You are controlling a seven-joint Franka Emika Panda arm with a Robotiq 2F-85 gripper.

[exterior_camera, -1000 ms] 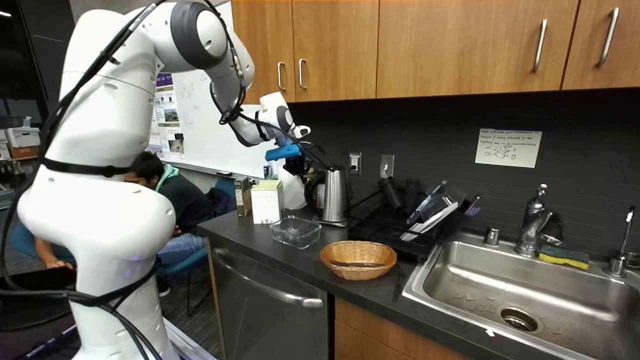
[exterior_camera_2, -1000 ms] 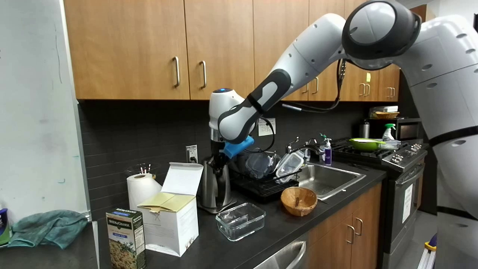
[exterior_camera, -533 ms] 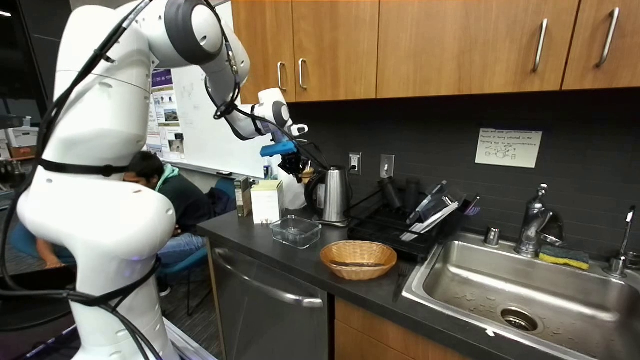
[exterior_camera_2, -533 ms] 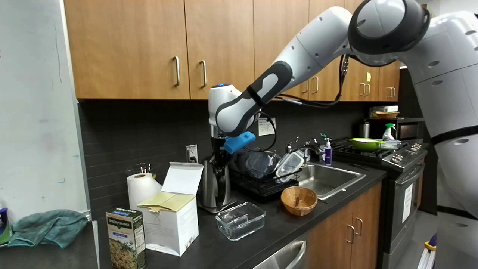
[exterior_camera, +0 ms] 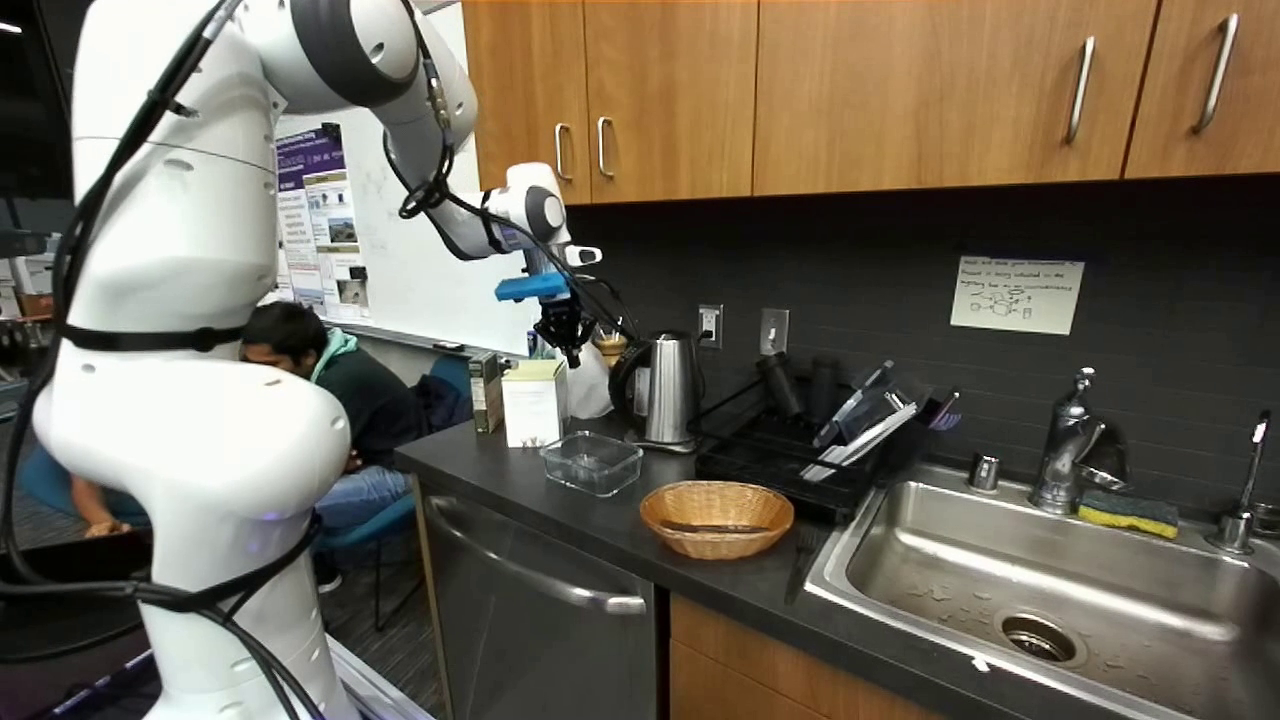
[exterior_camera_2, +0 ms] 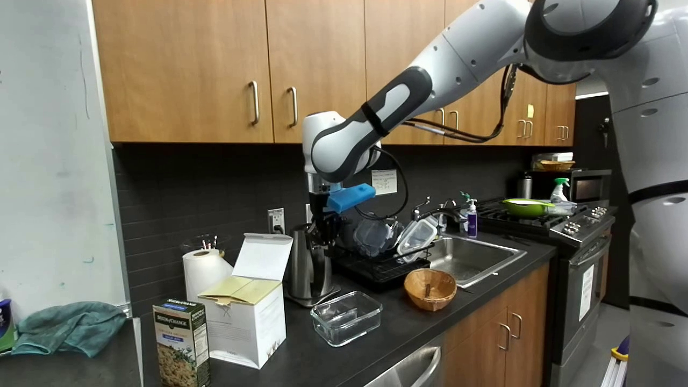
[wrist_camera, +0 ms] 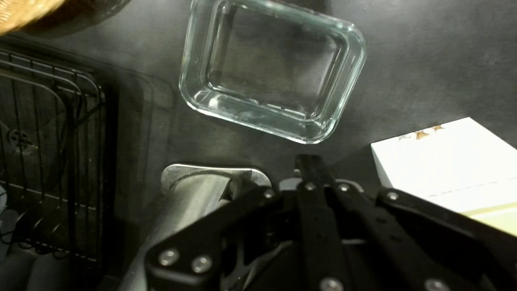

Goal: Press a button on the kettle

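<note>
Currently see, in an exterior view, the kettle (exterior_camera: pixel 674 392) upright on the counter (exterior_camera: pixel 480 465), with its black handle (exterior_camera: pixel 614 385) turned toward the gripper (exterior_camera: pixel 572 357). Find the gripper hanging in the air just beside that handle, apart from it, pointing down. Note also the glass dish (exterior_camera: pixel 597 482) in front of the kettle, the dish rack (exterior_camera: pixel 745 465) between kettle and sink (exterior_camera: pixel 935 605), and the wicker basket (exterior_camera: pixel 715 547) near the sink.

Next, in an exterior view, spot the blue block (exterior_camera_2: pixel 352 198) above the gripper, and the gripper in front of the kettle's upper part as seen from there. Notice the white box (exterior_camera_2: pixel 244 328) near the kettle, with its flap (exterior_camera_2: pixel 263 255) raised, a paper towel roll (exterior_camera_2: pixel 206 274) behind it and a carton (exterior_camera_2: pixel 181 344) to its left.

Finally, in the wrist view, look down past the fingers (wrist_camera: pixel 317 202), drawn together into one narrow tip. Make out the kettle at lower left, partly hidden by the gripper, the glass dish beyond the fingers, and the white box to the right.
</note>
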